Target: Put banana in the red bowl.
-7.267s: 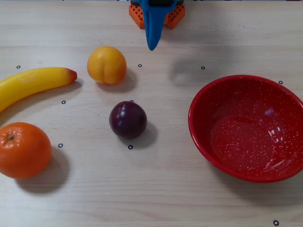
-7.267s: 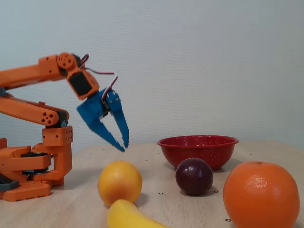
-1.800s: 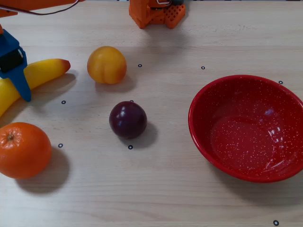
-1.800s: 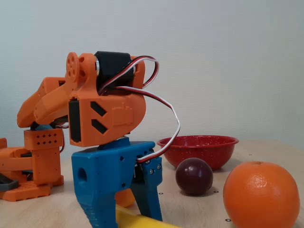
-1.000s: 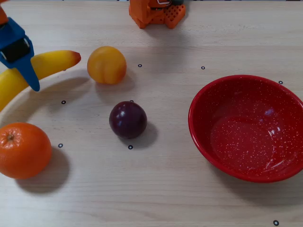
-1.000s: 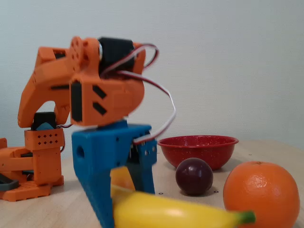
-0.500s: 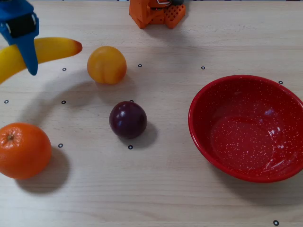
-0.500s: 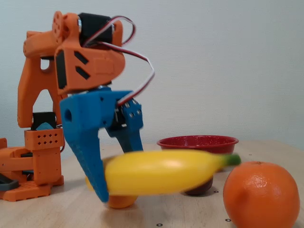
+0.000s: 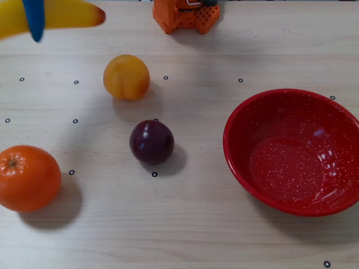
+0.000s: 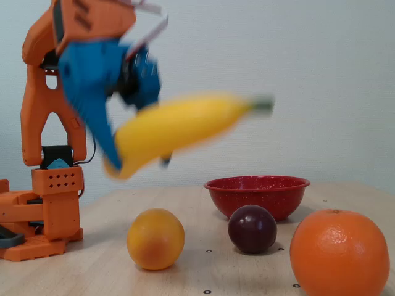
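The yellow banana [image 10: 179, 126] hangs high above the table in the fixed view, blurred, its green tip pointing right. My blue gripper [image 10: 133, 161] is shut on its left part. The overhead view shows only the banana's orange-red end [image 9: 70, 14] and one blue finger [image 9: 35, 19] at the top left corner. The red speckled bowl [image 9: 238, 120] rests empty on the right of the table, and in the fixed view the bowl [image 10: 256, 194] stands behind the plum, far from the gripper.
A yellow-orange peach [image 9: 126, 77], a dark plum [image 9: 151, 142] and an orange [image 9: 27, 177] lie on the wooden table. The orange arm base [image 9: 185, 14] stands at the top edge; in the fixed view the base [image 10: 43, 209] is at the left.
The gripper has lifted the banana off the table and carried it higher, toward the top left corner of the overhead view. The other fruits and the bowl have not moved.
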